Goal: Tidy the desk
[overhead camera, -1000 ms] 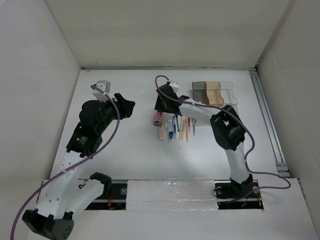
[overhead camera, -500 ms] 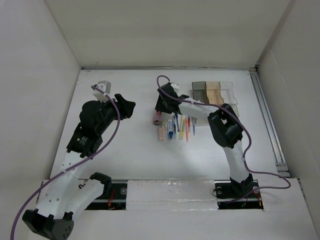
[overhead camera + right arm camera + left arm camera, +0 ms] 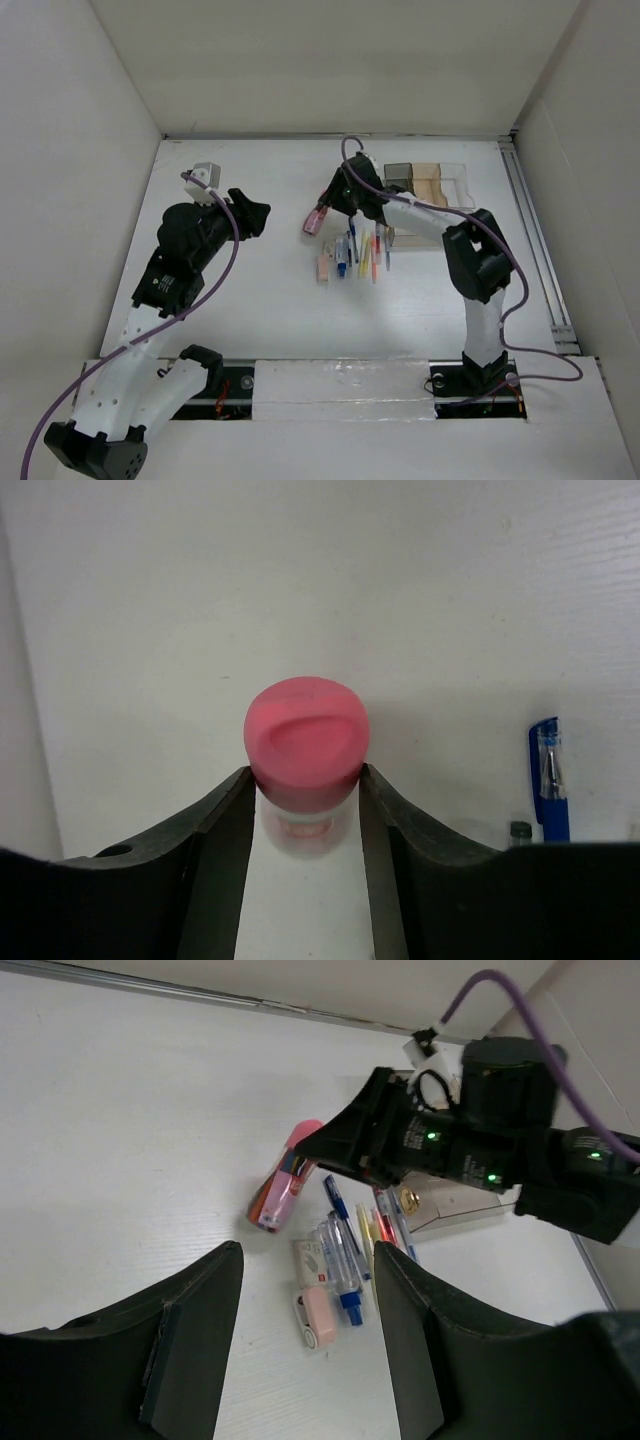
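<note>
Desk [image 3: 260, 300] beneath right gripper [image 3: 305, 780], jaws tight around pink-capped tube [image 3: 307, 742]; left gripper [image 3: 305, 1270] agape, empty

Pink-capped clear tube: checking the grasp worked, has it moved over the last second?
Yes. Held by the right gripper, the pink-capped clear tube has shifted toward the far wall, away from the peach block.

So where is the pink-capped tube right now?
In the top view the pink-capped tube is clamped in the right gripper, just left of the pens, near the middle of the desk.
</note>
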Robot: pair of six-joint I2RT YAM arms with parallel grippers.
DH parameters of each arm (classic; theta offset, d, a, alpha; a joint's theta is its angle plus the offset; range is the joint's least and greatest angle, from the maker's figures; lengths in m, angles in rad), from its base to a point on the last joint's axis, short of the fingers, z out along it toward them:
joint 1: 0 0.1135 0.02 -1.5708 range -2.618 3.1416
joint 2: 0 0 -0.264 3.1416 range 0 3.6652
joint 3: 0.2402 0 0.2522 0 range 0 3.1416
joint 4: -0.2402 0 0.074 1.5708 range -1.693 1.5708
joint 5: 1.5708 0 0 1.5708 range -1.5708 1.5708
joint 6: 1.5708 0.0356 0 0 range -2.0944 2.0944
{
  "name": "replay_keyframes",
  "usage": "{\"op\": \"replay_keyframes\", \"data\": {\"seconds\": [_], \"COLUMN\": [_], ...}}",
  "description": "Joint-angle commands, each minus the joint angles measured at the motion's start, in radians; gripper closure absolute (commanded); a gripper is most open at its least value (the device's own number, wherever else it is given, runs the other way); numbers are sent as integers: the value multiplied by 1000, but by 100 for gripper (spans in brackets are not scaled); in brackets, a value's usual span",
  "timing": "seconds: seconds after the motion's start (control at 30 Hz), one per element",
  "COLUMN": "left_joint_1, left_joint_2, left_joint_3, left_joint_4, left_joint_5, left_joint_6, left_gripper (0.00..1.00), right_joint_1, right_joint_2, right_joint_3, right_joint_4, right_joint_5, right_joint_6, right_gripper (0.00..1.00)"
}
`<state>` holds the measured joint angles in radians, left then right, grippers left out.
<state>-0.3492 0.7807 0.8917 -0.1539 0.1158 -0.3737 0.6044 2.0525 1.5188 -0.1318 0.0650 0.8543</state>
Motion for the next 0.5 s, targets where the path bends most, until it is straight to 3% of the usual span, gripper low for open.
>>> {"op": "replay_keyframes", "data": {"seconds": [0.0, 0.33, 0.47], "left_joint_1": [6, 6, 6], "left_joint_2": [-6, 2, 9], "left_joint_3": [-7, -5, -5], "left_joint_4": [48, 57, 60], "left_joint_5": [13, 27, 31], "left_joint_6": [13, 9, 9], "left_gripper": [49, 49, 49], "right_joint_1": [-31, -51, -51], "right_joint_2": [-173, -337, -403], "right_joint_3": [-46, -198, -210], "right_joint_4": [169, 221, 190], "right_joint_5": [-24, 2, 96], "right_joint_6": [17, -12, -32], "right_gripper": [84, 85, 85]}}
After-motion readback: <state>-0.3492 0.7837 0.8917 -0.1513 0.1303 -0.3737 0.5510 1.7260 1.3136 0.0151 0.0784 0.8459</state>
